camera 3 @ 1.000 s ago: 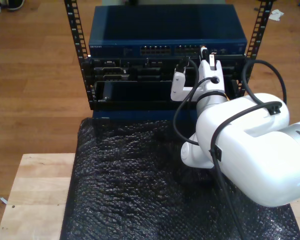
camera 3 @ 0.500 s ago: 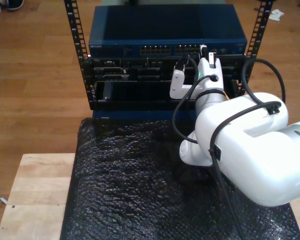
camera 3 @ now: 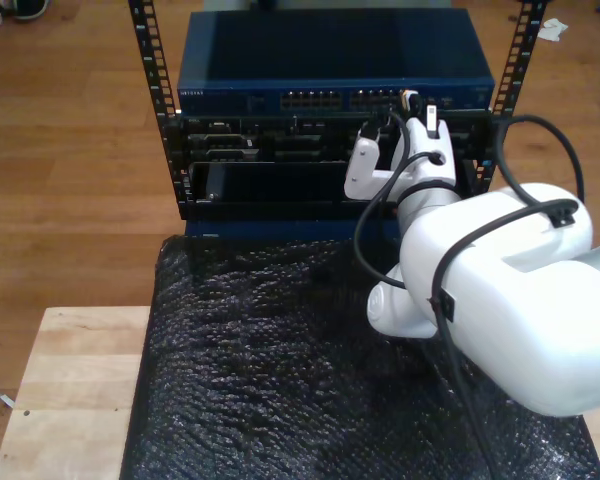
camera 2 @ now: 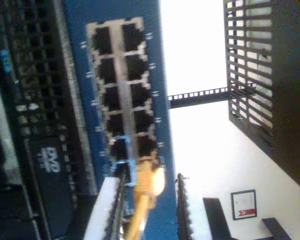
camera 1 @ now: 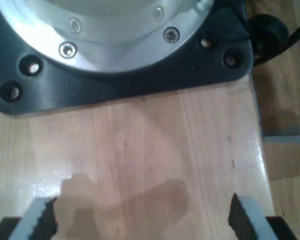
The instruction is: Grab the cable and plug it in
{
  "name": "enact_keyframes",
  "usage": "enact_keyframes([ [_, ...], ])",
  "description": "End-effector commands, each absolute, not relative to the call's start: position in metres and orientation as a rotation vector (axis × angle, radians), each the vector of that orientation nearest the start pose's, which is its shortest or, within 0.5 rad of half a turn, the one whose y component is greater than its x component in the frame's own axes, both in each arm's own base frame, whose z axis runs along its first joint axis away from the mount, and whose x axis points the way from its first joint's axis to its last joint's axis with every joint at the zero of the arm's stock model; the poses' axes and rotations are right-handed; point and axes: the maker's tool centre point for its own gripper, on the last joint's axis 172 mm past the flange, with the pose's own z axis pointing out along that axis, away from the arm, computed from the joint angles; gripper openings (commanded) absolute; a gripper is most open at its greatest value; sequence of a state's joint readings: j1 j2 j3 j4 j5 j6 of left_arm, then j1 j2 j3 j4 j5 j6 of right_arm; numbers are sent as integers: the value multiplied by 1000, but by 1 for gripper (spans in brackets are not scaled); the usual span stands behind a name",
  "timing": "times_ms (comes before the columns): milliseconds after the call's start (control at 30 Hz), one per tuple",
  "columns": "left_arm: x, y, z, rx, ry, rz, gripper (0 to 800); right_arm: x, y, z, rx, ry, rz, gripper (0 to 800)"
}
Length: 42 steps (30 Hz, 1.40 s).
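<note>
A blue box with rows of small holes (camera 3: 335,98) sits far back in a black metal rack (camera 3: 165,120) on a brown wood floor (camera 3: 70,150). Up close, its square holes (camera 2: 121,85) stand in two rows. Near us, a black bubbly sheet (camera 3: 260,370) covers a pale wood table (camera 3: 65,390). At the exterior view's far left, shoes (camera 3: 10,8) rest on the floor.

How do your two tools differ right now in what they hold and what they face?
My second tool is shut on the cable, its yellow end just short of the blue switch and its ports; my first tool is open with nothing between its fingers. The second tool faces the rack equipment; the first tool looks down on the bare wooden table beside an arm base. Both have dark ridged pads.
</note>
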<state>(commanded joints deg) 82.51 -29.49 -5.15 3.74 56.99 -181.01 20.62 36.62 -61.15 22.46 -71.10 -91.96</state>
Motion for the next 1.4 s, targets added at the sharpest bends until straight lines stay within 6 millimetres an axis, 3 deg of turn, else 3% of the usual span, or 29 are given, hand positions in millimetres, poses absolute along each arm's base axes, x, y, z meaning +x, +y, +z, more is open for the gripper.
enact_keyframes([
  [333,5,134,26,-2235,2623,-382,800,644,137,270,1347,1210,1282,371],
  [633,5,134,26,-2235,2623,-382,800,635,137,278,1450,1331,1245,436],
  [767,5,133,25,-2235,2624,-384,800,636,133,276,1497,1428,1199,517],
  [833,5,134,26,-2235,2623,-382,800,637,125,272,1506,1496,1148,559],
  [1033,5,134,26,-2235,2623,-382,800,634,76,255,1630,1647,970,644],
  [1233,6,134,26,-2234,2622,-380,800,619,36,252,1669,1765,836,646],
  [1400,5,134,26,-2235,2623,-382,800,601,16,252,1656,1869,751,668],
])
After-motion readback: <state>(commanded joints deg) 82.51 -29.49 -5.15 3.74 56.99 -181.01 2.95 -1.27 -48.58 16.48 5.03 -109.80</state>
